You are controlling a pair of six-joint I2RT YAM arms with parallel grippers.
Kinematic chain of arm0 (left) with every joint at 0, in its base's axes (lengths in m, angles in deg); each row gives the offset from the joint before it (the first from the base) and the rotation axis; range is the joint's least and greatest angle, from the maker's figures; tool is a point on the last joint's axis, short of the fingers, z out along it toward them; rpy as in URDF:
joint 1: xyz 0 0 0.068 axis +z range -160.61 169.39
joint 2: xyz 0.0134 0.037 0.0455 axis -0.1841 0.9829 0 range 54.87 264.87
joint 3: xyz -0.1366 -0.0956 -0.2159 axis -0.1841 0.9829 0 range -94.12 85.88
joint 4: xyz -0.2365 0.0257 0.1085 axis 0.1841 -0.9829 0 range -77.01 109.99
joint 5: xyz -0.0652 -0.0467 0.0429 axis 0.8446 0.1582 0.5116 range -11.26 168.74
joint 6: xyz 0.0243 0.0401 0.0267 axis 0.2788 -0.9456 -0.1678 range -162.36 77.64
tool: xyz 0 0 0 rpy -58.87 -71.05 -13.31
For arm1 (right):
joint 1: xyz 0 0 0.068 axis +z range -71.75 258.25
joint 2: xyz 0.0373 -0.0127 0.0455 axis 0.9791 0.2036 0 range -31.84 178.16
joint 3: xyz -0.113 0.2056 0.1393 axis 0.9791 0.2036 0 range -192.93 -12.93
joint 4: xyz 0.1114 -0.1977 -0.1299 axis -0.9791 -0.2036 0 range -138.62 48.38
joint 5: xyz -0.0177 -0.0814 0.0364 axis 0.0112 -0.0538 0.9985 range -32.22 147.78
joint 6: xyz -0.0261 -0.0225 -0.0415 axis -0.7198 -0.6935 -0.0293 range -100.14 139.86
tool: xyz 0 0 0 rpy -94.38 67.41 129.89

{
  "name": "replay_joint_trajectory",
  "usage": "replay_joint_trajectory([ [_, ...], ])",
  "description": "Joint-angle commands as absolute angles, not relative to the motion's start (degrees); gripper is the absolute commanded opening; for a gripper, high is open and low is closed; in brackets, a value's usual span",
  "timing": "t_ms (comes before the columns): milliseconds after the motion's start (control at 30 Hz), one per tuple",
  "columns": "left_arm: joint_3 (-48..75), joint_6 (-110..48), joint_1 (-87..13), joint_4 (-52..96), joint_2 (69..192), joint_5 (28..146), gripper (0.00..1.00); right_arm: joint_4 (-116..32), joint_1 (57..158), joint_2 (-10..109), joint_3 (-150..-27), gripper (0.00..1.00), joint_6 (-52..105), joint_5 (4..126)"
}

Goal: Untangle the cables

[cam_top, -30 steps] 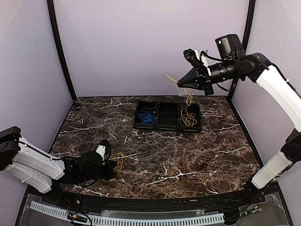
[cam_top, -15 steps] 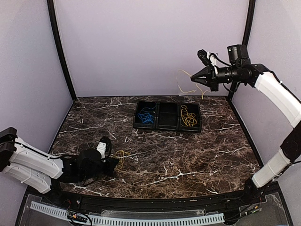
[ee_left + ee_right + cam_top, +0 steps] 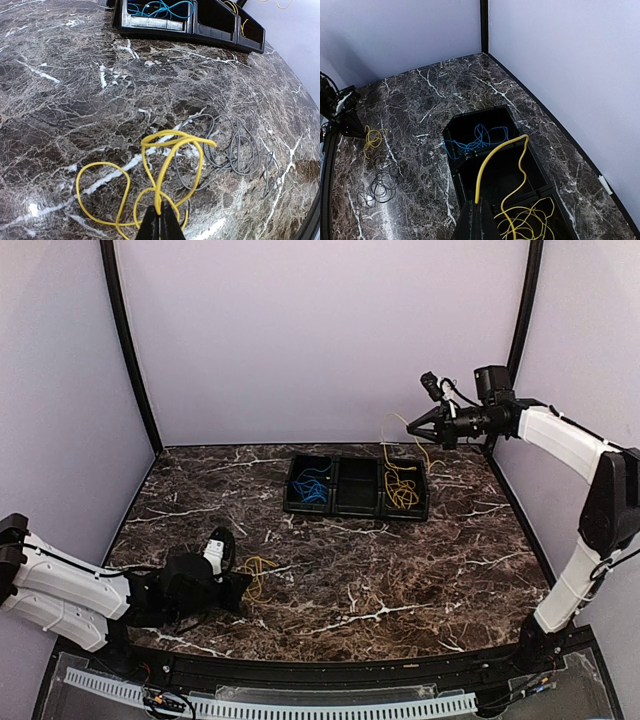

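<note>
My left gripper (image 3: 160, 220) is shut on a looped yellow cable (image 3: 165, 165) lying on the marble at the front left; it also shows in the top view (image 3: 258, 572). Dark grey cables (image 3: 232, 150) lie coiled just beside it. My right gripper (image 3: 477, 209) is shut on another yellow cable (image 3: 500, 160), held high above the black tray (image 3: 356, 508); it hangs down to several yellow cables (image 3: 530, 222) in the right compartment. Blue cables (image 3: 477, 140) lie in the left compartment; the middle one is bare. In the top view the right gripper (image 3: 418, 424) is at the back right.
The black three-compartment tray (image 3: 150, 25) stands at the back middle of the marble table. Purple walls with black corner posts (image 3: 130, 350) close in the back and sides. The table's right edge (image 3: 525, 530) runs under the right arm.
My right gripper has moved right and down with its yellow cable, from above the tray toward the back right corner. My left gripper stays low on its yellow cable.
</note>
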State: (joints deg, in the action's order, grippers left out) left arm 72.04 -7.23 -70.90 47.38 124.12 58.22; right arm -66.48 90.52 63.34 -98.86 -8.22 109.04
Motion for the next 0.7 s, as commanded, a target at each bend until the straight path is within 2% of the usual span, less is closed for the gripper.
replay_joint_trajectory([
  [0,71.7,-7.7,-71.1,47.2,124.5,58.1,0.00,-60.3,89.9,65.5,-97.4,0.00,-4.3,113.1],
  [500,70.3,-8.8,-71.0,47.3,127.1,58.5,0.00,-46.5,87.0,76.5,-98.4,0.00,12.5,126.3],
  [667,69.6,-8.8,-71.0,45.7,126.9,59.1,0.00,-46.0,85.5,81.6,-101.4,0.00,14.6,129.1],
])
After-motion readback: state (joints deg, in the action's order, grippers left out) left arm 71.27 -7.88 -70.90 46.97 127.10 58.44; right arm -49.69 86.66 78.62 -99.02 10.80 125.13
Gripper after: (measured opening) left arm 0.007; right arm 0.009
